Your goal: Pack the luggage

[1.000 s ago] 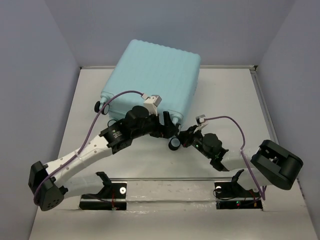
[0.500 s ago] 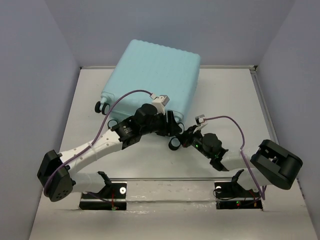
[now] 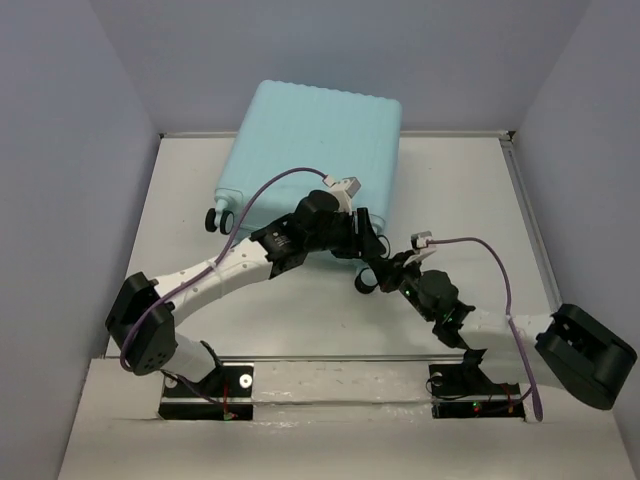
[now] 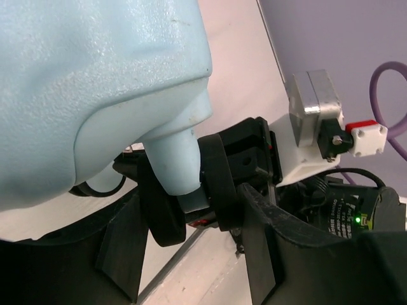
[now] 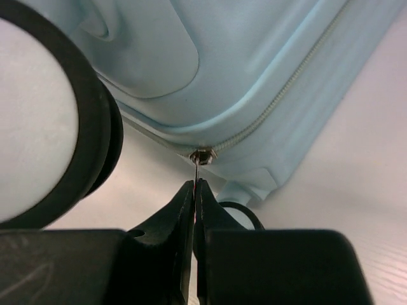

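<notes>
Luggage (image 3: 315, 150): pale aqua ribbed shell lying flat on the far half of the table (image 3: 180, 260), turned at a slant, its back edge up near the rear wall.
Lid: down, shell halves together along the zipper (image 5: 286, 89); whatever is inside cannot be seen.
Left gripper (image 4: 194, 190): clasped round the near-right caster (image 4: 162, 213), a black finger (image 4: 127, 244) against each side of the twin wheels, the aqua leg of the shell coming down between them.
Right gripper (image 5: 194, 190): fingers pressed together, pinching the small metal zipper pull (image 5: 202, 155) at the rounded corner of the case.
Crowding: both wrists meet at that one corner; the right arm's fingers sit just behind the caster, nearly touching the left fingers.
Other wheel (image 3: 215, 220): at the near-left corner, well apart from both grippers.
Cables: a purple cable (image 3: 260, 195) loops over the left arm and across the shell's near edge; another arcs over the right arm.
Surroundings: lavender walls close on three sides.
</notes>
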### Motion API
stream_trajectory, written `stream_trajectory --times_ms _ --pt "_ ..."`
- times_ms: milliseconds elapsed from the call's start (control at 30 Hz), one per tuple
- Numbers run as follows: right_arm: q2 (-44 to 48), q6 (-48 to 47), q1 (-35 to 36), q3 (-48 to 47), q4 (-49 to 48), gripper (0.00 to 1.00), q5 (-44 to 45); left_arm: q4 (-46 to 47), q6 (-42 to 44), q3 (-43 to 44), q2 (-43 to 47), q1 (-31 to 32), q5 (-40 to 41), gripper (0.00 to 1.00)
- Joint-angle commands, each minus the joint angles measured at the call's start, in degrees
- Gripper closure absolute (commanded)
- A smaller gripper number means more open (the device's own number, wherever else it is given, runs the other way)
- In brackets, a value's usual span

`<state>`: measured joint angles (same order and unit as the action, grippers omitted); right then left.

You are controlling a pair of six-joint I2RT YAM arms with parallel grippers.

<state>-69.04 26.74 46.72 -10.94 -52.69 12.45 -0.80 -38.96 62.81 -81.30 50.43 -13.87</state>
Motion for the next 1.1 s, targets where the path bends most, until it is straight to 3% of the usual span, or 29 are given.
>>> stream_trajectory --times_ms 0,133,267,367,533,667,833,1067 --pt "9.6 -1.3 1.3 0.9 0.5 0.93 -0.1 16.9 -0.7 7.7 0.4 -2.0 -3.3 0.94" --pt "6.3 -1.0 1.3 -1.9 -1.0 0.93 -4.3 23.4 -5.1 6.7 -2.2 -2.4 -5.9 0.94" --pt "-6.0 3.6 5.4 -7.1 -18.3 0.93 -8.7 27.1 -8.1 9.8 -6.4 -2.4 -8.2 0.94" --pt "-14.2 4.7 10.0 -12.0 -24.9 0.93 -9.2 27.2 -8.8 14.3 -8.4 -2.4 -9.1 0.94" --pt "-17.4 6.3 10.0 -9.3 -31.7 0.93 -6.9 27.3 -9.0 15.7 -7.6 -2.5 -8.2 0.94" --pt "-19.5 7.1 10.0 -8.4 -39.0 0.93 -3.9 33.1 -13.2 14.7 -9.2 -2.0 -9.9 0.94" --pt "-16.7 5.8 10.0 -9.0 -32.7 0.93 -1.6 34.4 -15.2 18.3 -11.1 -1.4 -10.0 0.94" --pt "-32.5 8.1 15.4 -23.9 -36.6 0.93 -4.5 32.8 -17.4 32.2 -20.7 3.3 -14.2 0.94"
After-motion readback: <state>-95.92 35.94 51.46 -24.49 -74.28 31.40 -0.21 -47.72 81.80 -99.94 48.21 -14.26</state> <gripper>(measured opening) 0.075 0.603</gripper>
